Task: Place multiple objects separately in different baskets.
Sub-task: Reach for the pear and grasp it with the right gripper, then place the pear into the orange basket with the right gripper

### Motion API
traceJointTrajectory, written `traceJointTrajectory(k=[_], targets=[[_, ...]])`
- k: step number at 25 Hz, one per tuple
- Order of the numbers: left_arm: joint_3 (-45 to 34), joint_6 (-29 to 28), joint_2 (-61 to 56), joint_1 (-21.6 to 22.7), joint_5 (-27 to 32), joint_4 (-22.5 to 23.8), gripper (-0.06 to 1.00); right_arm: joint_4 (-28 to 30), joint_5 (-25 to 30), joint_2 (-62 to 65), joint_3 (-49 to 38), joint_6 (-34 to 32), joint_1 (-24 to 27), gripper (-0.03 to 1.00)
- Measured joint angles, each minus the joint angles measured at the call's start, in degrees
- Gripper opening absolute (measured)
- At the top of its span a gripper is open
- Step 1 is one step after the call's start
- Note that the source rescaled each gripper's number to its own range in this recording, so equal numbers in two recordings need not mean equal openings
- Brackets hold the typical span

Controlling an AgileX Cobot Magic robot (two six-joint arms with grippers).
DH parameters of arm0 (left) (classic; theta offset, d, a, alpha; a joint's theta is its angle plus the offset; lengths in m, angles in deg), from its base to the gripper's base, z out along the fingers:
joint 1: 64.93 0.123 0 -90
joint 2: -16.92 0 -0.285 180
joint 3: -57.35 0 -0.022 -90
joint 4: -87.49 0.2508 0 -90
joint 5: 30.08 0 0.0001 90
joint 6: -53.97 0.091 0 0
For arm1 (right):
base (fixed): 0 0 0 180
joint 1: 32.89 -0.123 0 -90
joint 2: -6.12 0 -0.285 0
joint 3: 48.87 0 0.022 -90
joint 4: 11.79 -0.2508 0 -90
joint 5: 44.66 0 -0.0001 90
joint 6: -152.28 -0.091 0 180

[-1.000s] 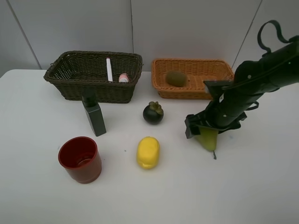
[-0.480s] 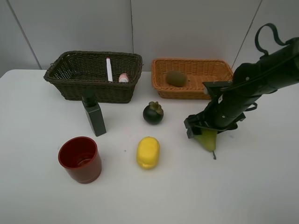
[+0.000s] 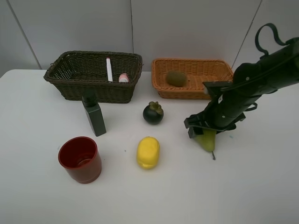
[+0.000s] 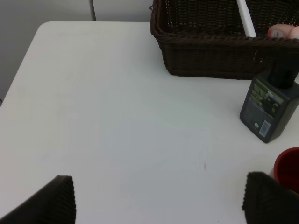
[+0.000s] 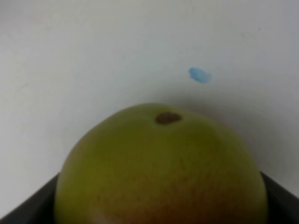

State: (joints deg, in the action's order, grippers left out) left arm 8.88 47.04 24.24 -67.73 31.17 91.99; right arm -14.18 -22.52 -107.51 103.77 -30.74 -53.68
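The pear point(image 3: 207, 141) lies on the white surface point(image 3: 37, 196) toward its right edge, a little in front of the orange-tan basket point(image 3: 187, 92). It is yellow-green, with its thin stem pointing at the near edge. The right wrist view shows its rounded end, with a small brown spot and a reddish blush low on the skin. The right jaws stand one on each side of the pear. That close view is blurred, but the jaws have closed on the pear and pinch it.

The orange-tan basket holds the brown kiwi point(image 3: 175, 78). Beside it along the far edge, the dark basket point(image 3: 93, 92) holds the white marker point(image 3: 109, 69) and the pink bottle point(image 3: 123, 77). The dark green bottle point(image 3: 95, 116) stands upright just in front of the dark basket. The mangosteen point(image 3: 153, 113) and the lemon point(image 3: 148, 152) sit mid-surface. The red cup point(image 3: 80, 158) stands upright toward the near left corner. The left jaws are spread wide over bare surface, with nothing between them.
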Motion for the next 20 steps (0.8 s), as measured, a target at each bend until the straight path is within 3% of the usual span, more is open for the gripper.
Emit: traceJointTrajectory(k=[13, 20], targets=[[0.0, 0.0, 0.0, 0.0, 0.0, 0.0, 0.93, -0.1, 0.0, 17.1, 0.1, -0.6, 0.0, 0.71], [0.0, 0.0, 0.0, 0.0, 0.0, 0.0, 0.93, 5.2, 0.5, 19.5, 6.1, -4.4, 0.5, 0.71]])
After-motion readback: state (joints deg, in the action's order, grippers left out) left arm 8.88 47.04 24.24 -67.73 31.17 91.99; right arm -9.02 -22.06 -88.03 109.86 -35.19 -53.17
